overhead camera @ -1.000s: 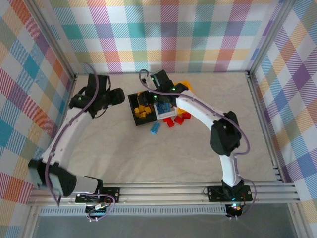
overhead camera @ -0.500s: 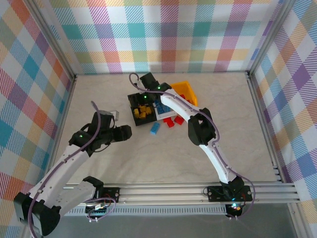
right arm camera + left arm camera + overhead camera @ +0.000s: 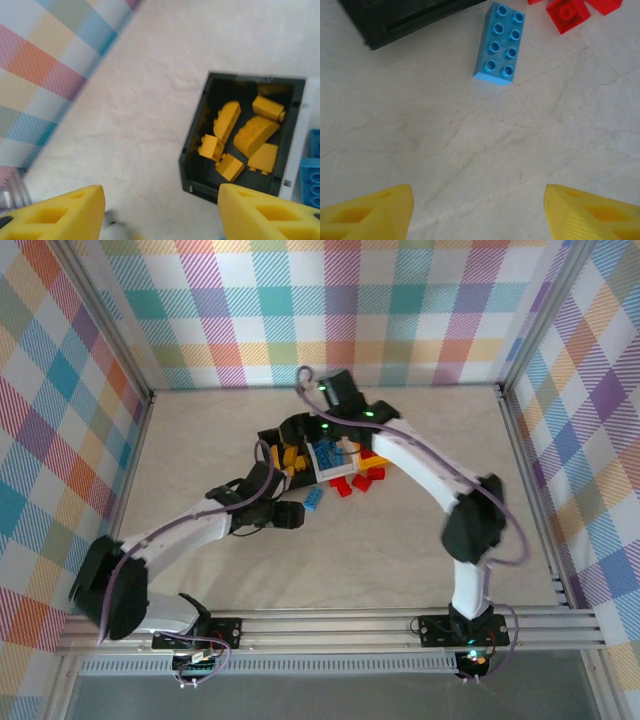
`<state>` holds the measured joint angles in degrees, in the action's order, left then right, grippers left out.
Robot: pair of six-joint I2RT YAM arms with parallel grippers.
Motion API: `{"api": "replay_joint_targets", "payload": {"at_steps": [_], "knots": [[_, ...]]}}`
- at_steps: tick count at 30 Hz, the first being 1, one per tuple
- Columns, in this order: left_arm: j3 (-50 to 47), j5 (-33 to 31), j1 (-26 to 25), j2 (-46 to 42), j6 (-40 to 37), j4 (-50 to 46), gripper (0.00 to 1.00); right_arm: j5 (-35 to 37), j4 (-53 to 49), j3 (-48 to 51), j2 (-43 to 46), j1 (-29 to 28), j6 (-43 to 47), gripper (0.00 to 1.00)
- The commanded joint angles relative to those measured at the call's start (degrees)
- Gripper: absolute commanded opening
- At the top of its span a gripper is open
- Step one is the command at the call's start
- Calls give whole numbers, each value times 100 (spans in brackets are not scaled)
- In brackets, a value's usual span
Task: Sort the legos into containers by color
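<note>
While the top cam gives us both arms at once, the wrist cams settle the grips. L wrist view: the left gripper (image 3: 479,207) hangs over bare table (image 3: 470,150), yellow fingers (image 3: 370,215) spread wide w/ nothing btwn them, so it's released. Ahead of it a blue 2x4 lego (image 3: 499,44) lies flat on the table, studs up, well apart from the fingers. A corner of the black bin (image 3: 395,17) sits beyond it to the left, and red legos (image 3: 567,11) sit at the top edge. The bin's inside is hidden at that angle.

R wrist view fills that in: the right gripper (image 3: 161,207), also spread and empty, hovers above the table and the black bin, and we count approx six yellow legos (image 3: 247,137) piled inside. The white bin (image 3: 296,150) touches its right side, w/ blue legos (image 3: 309,172) in it.

From the top we get the layout. The loose red legos (image 3: 347,486) cluster on the table just in front of the white bin (image 3: 330,462), and the blue 2x4 lego (image 3: 314,499) lies beside them, btwn the bins and the left gripper (image 3: 288,517).
</note>
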<state>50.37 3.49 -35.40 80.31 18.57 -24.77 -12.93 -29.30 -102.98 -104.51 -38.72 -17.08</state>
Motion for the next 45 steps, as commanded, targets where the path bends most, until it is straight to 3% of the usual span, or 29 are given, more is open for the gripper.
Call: {"api": "replay_joint_targets", "payload": {"at_steps": [1,5,11,15,20,23,25,27,33,37,45], "knots": [[430,-34,-123,663,-431,405,70,365,219,1104,1055,243,5,63],[867,-124,-174,1344,-623,417,70,658,87,2465,2236,447,10,71],[1455,-159,-200,2111,-719,419,70,880,-174,4007,3451,709,-27,72],[1812,-241,-232,2610,-749,361,69,824,-177,4733,3946,893,-126,72],[2154,-391,-239,3006,-758,194,60,757,-58,5196,4201,1010,-230,72],[2282,-475,-238,3158,-767,57,47,774,-70,5322,4109,1139,-301,72],[2300,-498,-238,3181,-744,0,33,738,-111,5325,3944,1262,-347,72],[2315,-540,-235,3130,-670,-99,27,666,-102,5311,3743,1383,-353,72],[2348,-536,-248,2407,-459,-383,25,429,415,5389,3140,1551,-319,73],[2977,-719,-237,2138,-622,-853,26,342,721,5259,2478,1560,-220,72],[5045,-833,-41,3268,-1018,-1392,26,418,1022,4643,1337,1552,-170,70]]}}
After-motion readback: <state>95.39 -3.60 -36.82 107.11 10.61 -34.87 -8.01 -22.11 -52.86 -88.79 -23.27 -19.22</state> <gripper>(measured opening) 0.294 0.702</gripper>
